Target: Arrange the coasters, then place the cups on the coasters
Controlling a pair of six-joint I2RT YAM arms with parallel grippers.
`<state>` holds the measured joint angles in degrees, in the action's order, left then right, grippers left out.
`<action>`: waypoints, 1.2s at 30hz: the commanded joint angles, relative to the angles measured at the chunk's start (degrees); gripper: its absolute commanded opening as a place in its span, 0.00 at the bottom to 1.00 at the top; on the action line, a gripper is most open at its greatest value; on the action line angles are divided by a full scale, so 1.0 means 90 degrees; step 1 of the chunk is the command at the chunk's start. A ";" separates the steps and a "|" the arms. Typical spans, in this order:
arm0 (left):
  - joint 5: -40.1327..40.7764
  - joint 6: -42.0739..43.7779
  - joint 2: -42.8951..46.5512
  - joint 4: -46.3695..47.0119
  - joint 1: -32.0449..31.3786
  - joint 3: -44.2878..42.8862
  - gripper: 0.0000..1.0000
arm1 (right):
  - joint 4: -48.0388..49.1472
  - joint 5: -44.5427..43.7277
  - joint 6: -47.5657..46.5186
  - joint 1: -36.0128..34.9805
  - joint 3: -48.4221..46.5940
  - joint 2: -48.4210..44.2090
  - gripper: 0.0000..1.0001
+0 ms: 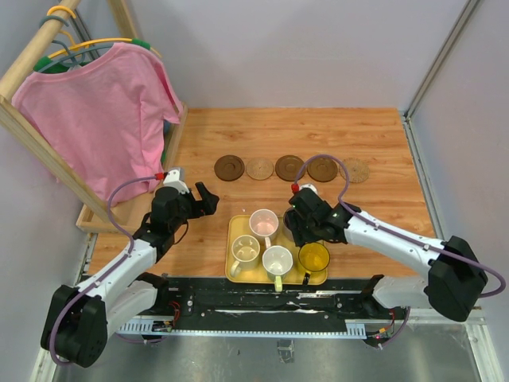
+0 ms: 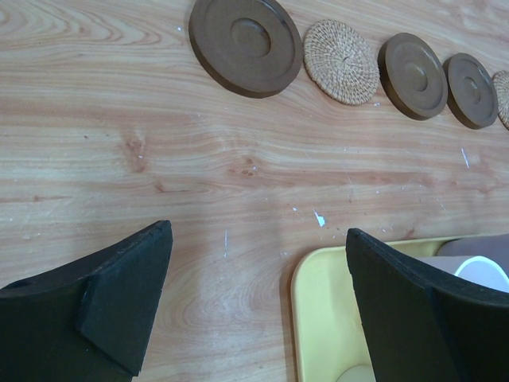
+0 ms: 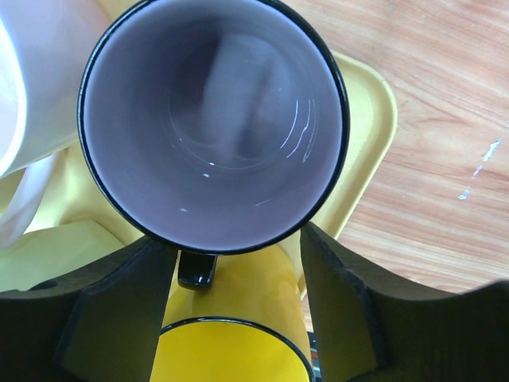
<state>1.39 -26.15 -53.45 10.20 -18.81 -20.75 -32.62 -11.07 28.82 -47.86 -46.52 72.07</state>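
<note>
The right end effector [image 3: 236, 247] straddles the upright grey-purple mug [image 3: 215, 119] in the tray's [image 3: 370, 135] far right corner, handle toward the yellow mug [image 3: 231, 354]; pinch unclear. The left end effector [image 2: 258, 231] is spread.

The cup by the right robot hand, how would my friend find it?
Find the yellow tray at the near edge of the wooden table. In its far right corner, between the fingers of the right gripper, stands the cup. It is greyish purple inside with a black rim, while its neighbours are a yellow cup and a pale pink cup.
</note>
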 commanded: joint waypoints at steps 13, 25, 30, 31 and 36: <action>0.0051 0.0042 0.0051 0.0146 -0.0026 0.0035 0.94 | 0.0280 -0.0089 0.0186 -0.0086 0.0115 0.0663 0.44; 0.0041 0.0015 0.0048 0.0137 -0.0026 0.0049 0.94 | 0.0235 -0.0215 0.0197 -0.0088 0.0091 0.0630 0.01; 0.0031 0.0005 0.0095 0.0099 -0.0021 0.0028 0.94 | 0.0232 -0.0355 0.0158 -0.0091 0.0077 0.0232 0.01; 0.0029 0.0002 0.0112 0.0088 -0.0025 0.0023 0.94 | 0.0220 -0.0432 0.0149 -0.0085 0.0065 0.0103 0.01; 0.0011 0.0004 0.0141 0.0104 -0.0029 -0.0008 0.94 | 0.0101 -0.0908 -0.0020 -0.0083 -0.0164 -0.0508 0.01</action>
<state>1.45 -26.17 -53.10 10.17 -18.83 -20.75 -32.08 -12.38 29.85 -47.88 -46.00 72.69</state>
